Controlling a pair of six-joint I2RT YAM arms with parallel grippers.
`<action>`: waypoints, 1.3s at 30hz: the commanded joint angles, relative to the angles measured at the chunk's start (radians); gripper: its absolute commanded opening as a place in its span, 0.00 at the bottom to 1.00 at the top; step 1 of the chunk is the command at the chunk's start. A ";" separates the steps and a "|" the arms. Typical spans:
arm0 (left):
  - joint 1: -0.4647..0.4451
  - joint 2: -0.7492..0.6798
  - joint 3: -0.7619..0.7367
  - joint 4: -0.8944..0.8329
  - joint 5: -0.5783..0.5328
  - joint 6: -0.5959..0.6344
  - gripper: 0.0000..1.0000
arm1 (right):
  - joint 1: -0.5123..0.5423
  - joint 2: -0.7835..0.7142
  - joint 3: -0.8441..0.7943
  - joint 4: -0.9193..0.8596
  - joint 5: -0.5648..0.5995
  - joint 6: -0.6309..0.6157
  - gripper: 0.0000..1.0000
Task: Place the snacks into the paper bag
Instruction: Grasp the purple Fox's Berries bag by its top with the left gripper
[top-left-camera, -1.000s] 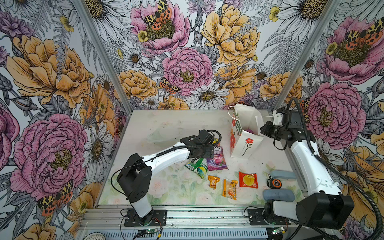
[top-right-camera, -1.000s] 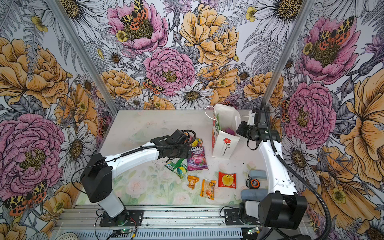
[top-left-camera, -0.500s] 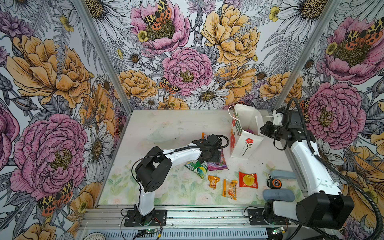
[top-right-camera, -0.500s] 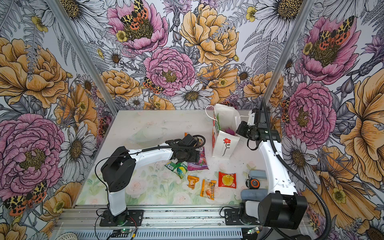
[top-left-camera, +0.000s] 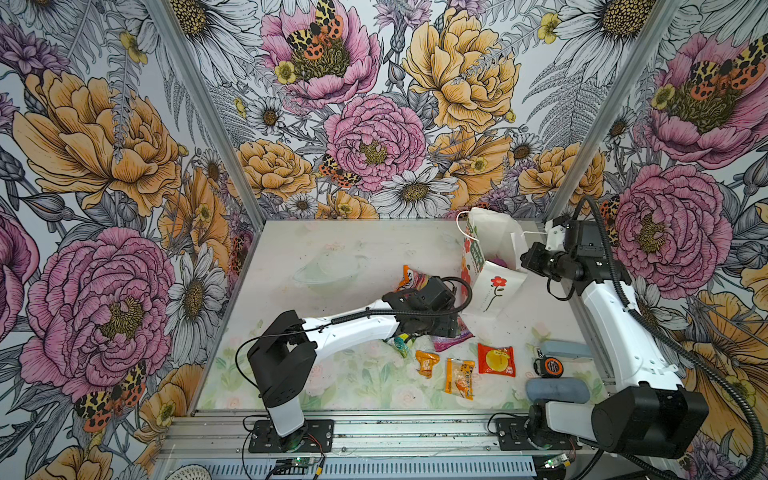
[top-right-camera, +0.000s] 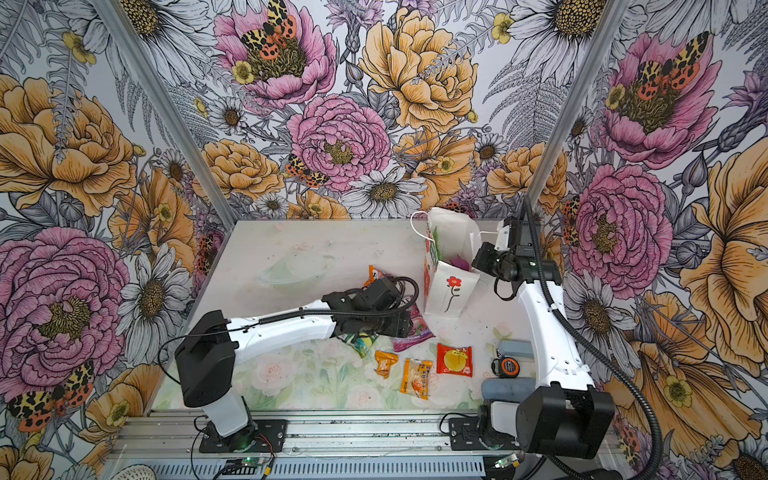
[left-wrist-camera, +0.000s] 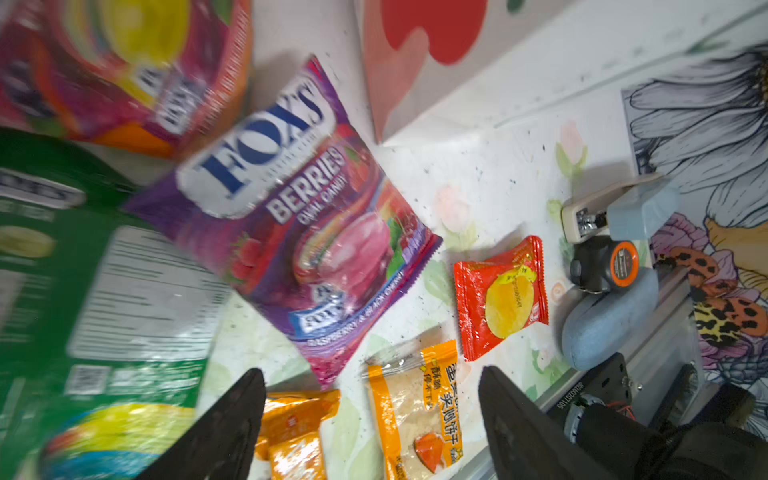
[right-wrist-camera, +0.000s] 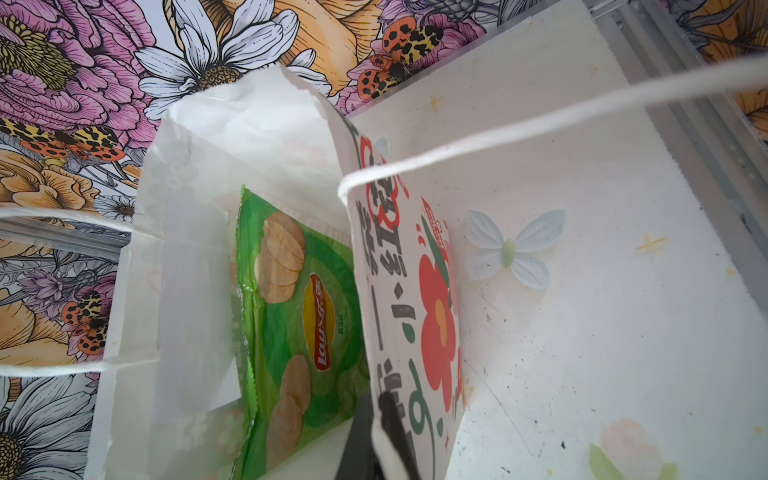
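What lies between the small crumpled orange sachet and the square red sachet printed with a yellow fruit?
A long orange packet with a clear window lies flat between the orange sachet and the red sachet, seen in both top views.

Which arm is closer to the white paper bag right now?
Right. The right fingers are shut on the bag's rim. The left fingers hang open over the loose snacks beside the bag.

Left arm (top-left-camera: 353, 328): wrist shifted from the far side of the snack pile toward the front edge.
Glossy purple "Fox's" berries packet (left-wrist-camera: 307, 232): formerly exposed, now mostly covered by that wrist in both top views.
Glossy orange-and-purple packet (top-left-camera: 411, 277): now uncovered behind the wrist.
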 joint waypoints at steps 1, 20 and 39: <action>0.101 0.017 0.068 -0.101 -0.020 0.183 0.83 | 0.000 -0.024 0.005 0.008 -0.009 -0.016 0.00; 0.138 0.437 0.528 -0.325 0.099 0.633 0.69 | 0.000 -0.009 0.001 0.016 -0.010 -0.014 0.00; 0.133 0.526 0.546 -0.353 0.157 0.598 0.29 | 0.015 -0.009 -0.003 0.020 -0.008 -0.013 0.00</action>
